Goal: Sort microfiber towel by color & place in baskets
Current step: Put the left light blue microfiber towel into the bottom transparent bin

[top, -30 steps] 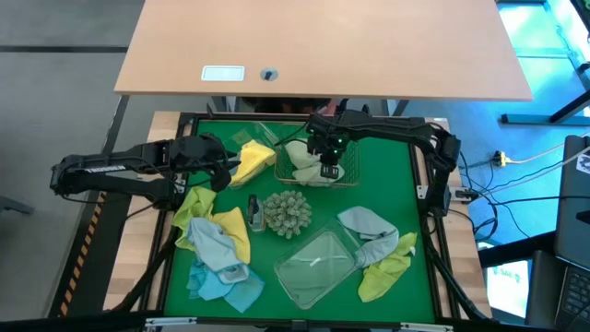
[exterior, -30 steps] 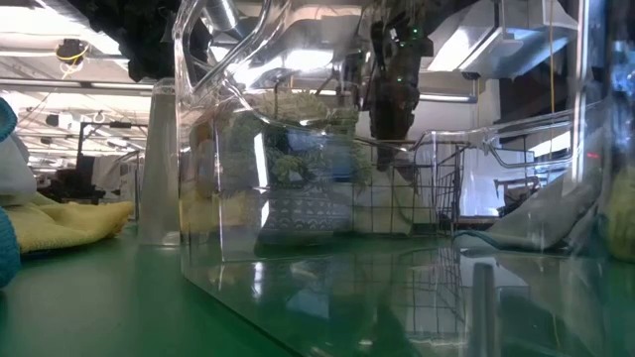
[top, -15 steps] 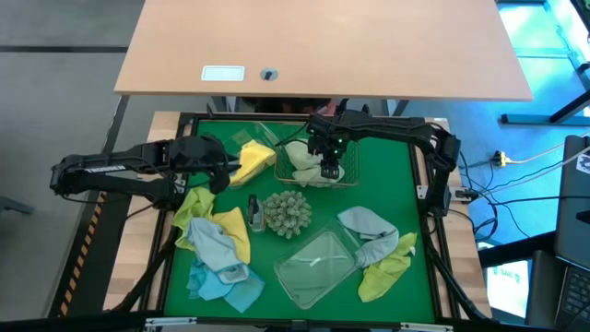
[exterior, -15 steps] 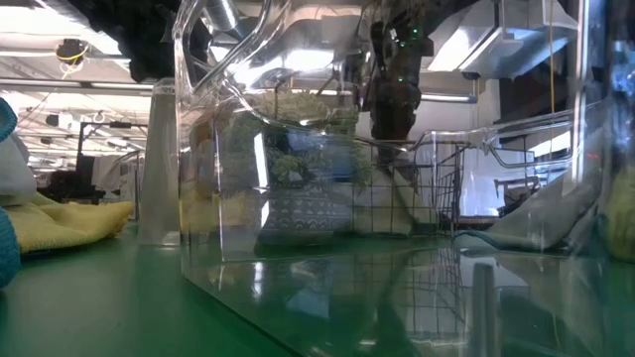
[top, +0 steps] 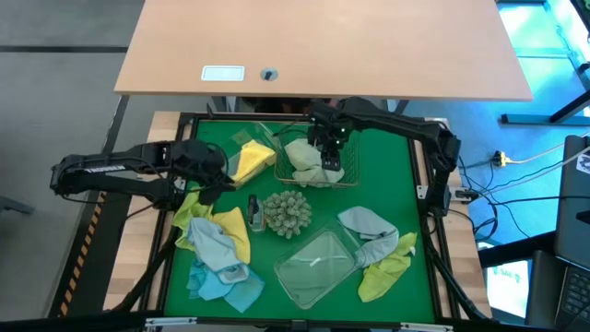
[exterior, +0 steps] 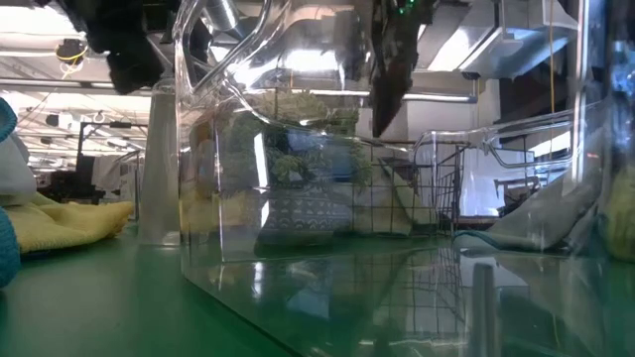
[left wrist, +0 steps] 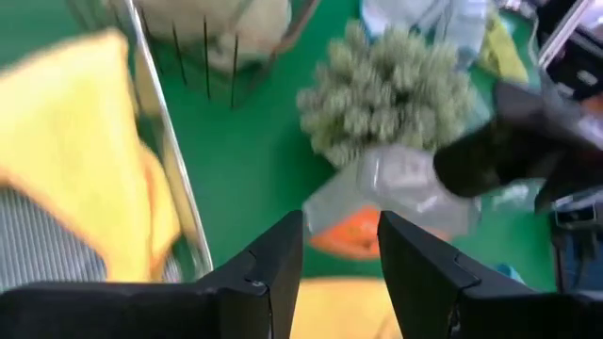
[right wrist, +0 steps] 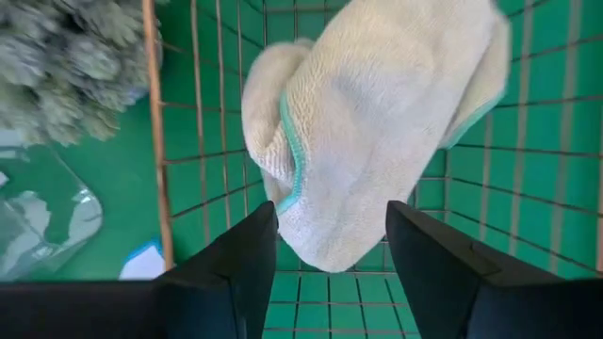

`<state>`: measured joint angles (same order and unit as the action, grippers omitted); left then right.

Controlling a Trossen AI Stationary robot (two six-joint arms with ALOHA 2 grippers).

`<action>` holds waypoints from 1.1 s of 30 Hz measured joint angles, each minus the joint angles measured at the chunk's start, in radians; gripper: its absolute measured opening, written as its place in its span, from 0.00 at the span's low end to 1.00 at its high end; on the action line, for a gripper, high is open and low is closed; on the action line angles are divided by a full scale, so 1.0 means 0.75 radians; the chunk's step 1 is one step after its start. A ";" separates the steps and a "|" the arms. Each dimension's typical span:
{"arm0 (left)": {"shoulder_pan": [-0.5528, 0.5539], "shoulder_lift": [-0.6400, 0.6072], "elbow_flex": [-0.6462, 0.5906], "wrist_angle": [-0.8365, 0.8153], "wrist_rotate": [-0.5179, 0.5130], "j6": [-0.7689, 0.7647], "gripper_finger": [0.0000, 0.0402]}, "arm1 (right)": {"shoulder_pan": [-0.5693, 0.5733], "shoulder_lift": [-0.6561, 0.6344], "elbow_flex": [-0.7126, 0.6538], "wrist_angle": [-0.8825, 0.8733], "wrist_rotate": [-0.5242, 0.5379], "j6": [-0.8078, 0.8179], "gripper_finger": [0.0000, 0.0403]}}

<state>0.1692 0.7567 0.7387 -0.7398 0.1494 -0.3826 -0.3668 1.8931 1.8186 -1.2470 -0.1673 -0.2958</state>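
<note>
An off-white towel (right wrist: 377,122) lies bunched on the floor of the wire-mesh basket (top: 343,181) at the table's far middle. My right gripper (right wrist: 332,218) hangs open just above it, fingers pointing down and clear of the cloth; the low view shows it (exterior: 387,94) above the basket's rim. My left gripper (top: 214,171) stands open at the far left, next to a yellow towel (top: 251,159), with nothing between its fingers (left wrist: 273,268). More yellow and light blue towels (top: 221,244) lie heaped at the near left. Others lie at the near right (top: 378,244).
A spiky grey-green ball (top: 288,212) sits mid-table beside a small packet (left wrist: 396,198). A clear tub (top: 318,267) lies near the front edge, between the two towel heaps. A tan desk (top: 323,46) stands beyond the table's far edge.
My right gripper has opened and let go of the off-white towel, which now rests in the wire basket. The gripper has then risen above the basket's rim. My left gripper has shifted slightly near the yellow towel.
</note>
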 joint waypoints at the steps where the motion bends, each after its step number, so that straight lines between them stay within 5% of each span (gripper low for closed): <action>1: -0.008 0.000 0.000 -0.017 0.000 -0.016 0.33 | 0.000 0.000 0.022 -0.016 0.000 0.000 0.49; 15: -0.211 0.001 0.000 -0.085 -0.047 -0.204 0.33 | 0.023 -0.160 0.034 -0.192 0.000 0.079 0.49; 24: -0.344 0.010 0.001 -0.084 -0.176 -0.295 0.33 | 0.150 -0.486 -0.334 -0.049 0.002 0.175 0.49; 33: -0.476 0.071 0.001 -0.089 -0.167 -0.396 0.33 | 0.267 -0.883 -0.766 0.285 0.002 0.360 0.49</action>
<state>-0.1881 0.8097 0.7391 -0.8066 0.0243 -0.6794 -0.1665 1.2312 1.2439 -1.0330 -0.1659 -0.0258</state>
